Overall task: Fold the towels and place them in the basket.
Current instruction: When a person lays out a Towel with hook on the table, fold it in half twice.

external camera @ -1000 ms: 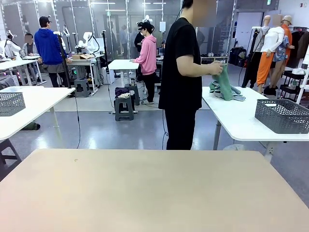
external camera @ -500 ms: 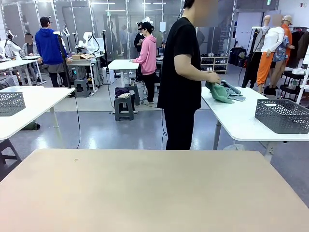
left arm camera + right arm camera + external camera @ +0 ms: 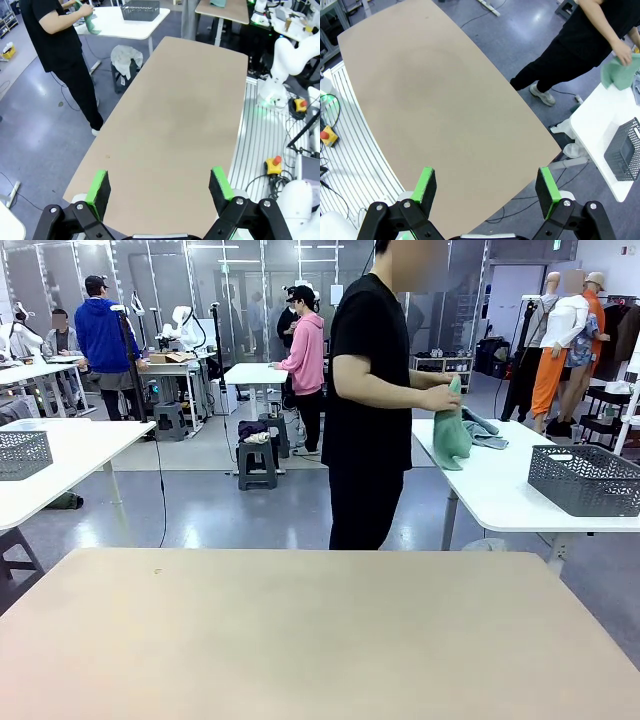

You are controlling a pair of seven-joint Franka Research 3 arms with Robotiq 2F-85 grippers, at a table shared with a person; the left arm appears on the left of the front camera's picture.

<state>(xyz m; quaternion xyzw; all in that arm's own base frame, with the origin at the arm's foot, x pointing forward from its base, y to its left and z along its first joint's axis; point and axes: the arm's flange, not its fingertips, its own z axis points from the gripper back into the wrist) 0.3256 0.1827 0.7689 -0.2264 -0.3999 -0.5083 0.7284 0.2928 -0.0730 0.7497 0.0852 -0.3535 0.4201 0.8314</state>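
My left claw (image 3: 159, 185) hangs spread above the bare beige surface (image 3: 170, 115), pinching nothing. My right claw (image 3: 485, 185) is spread the same way. Well beyond both claws, over a separate white surface (image 3: 490, 490), the person's hand (image 3: 440, 398) lifts 1 mint towel (image 3: 452, 435). A 2nd cloth (image 3: 485, 432) behind it is partly hidden, and its colour is grey-blue. The basket (image 3: 585, 480) sits farther along that surface, cut off by the frame edge.
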